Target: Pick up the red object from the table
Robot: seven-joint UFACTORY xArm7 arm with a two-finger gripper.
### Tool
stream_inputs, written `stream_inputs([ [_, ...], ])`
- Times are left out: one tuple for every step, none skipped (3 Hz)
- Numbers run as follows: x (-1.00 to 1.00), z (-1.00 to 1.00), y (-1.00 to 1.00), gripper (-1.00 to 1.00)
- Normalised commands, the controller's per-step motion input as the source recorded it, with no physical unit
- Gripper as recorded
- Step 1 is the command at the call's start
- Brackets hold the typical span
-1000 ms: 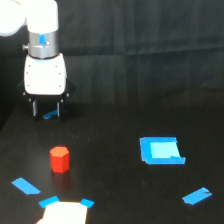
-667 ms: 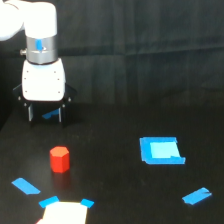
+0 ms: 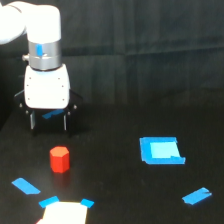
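The red object (image 3: 59,159) is a small red-orange faceted block standing upright on the black table (image 3: 120,190), at the exterior view's lower left. My gripper (image 3: 48,122) hangs from the white arm, above and behind the block, a little to its left. Its two dark fingers (image 3: 32,121) point down and stand apart, with nothing between them. The gripper does not touch the block.
A blue square patch (image 3: 161,150) lies on the table at the exterior view's right. Blue tape pieces lie at the lower left (image 3: 25,186), the lower right (image 3: 196,196), and around a white patch (image 3: 64,213) at the bottom edge.
The gripper has come forward and lower, closer to the red block. The block has not moved.
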Motion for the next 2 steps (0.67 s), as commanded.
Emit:
stream_inputs([
  [0.98,0.04,-1.0,0.86],
  [0.56,0.01,-1.0,0.77],
])
